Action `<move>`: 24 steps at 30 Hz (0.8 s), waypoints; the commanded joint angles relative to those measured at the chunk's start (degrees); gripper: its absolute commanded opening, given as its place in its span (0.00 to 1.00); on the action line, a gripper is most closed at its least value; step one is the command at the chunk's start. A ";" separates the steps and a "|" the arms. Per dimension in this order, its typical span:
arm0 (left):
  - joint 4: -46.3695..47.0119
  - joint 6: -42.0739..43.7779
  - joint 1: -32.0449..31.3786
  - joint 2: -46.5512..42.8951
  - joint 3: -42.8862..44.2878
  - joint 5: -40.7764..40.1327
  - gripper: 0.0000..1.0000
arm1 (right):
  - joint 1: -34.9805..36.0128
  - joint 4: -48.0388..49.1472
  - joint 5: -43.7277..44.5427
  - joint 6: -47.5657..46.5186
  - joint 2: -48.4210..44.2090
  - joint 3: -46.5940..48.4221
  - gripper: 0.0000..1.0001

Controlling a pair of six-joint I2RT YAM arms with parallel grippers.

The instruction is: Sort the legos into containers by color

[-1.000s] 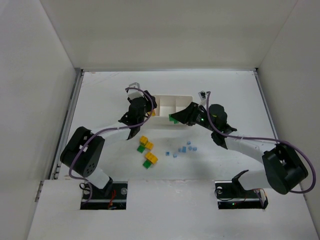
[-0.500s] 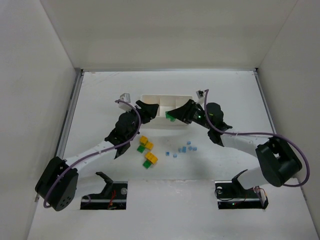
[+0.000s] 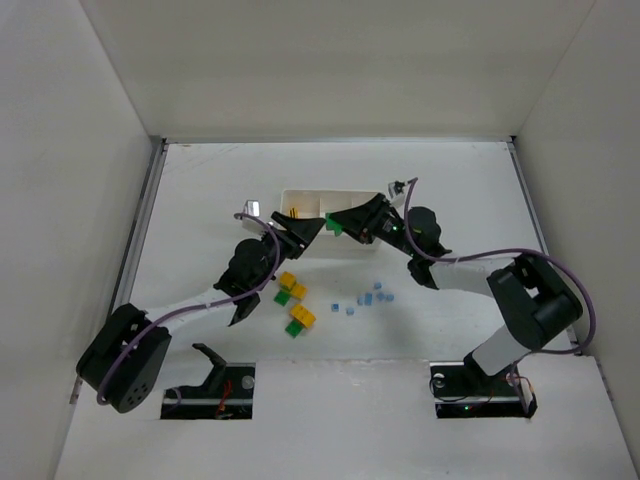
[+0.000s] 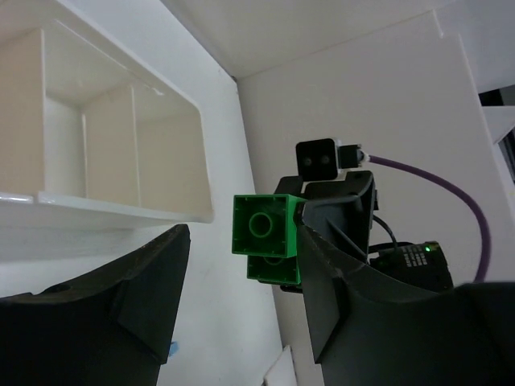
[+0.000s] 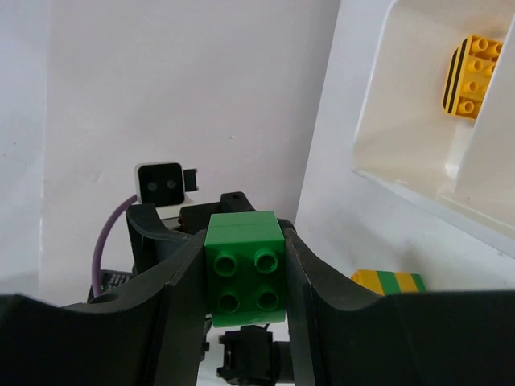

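I see the green brick as a glossy square block with four round studs, two by two, turned toward my right wrist camera. My right gripper pinches it by two opposite sides, clear of the table. From above it hangs over the middle of the white tray, which lies toward the table's far edge, about midway between the side edges. I cannot judge how high it is held. My left gripper faces it from the tray's near left corner, its fingers spread and holding nothing.

The left wrist view gives me the brick's other face, two offset hollow squares, each with a round tube. It also shows the tray's three compartments split by two thin dividers. The right wrist view alone shows a yellow brick with black stripes on one side, lying tilted in an end compartment. Overhead, that brick is just a yellow speck at the tray's left end. Only the overhead view takes in both yellow-green pairs and the light blue pieces, scattered on the table nearer to me than the tray. The right wrist view catches just one pair.
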 commanded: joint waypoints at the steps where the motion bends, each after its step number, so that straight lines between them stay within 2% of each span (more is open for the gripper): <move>1: 8.83 -3.05 -0.31 0.86 -1.01 1.93 0.53 | 0.51 7.89 -0.35 3.78 1.14 2.23 0.34; 16: 13.85 -3.40 -1.01 3.49 -1.28 1.93 0.48 | 0.95 20.28 -1.58 14.42 8.09 2.23 0.35; 24: 15.69 -3.49 -1.10 5.51 -0.22 1.67 0.42 | 2.18 20.99 -1.31 14.95 8.97 2.50 0.35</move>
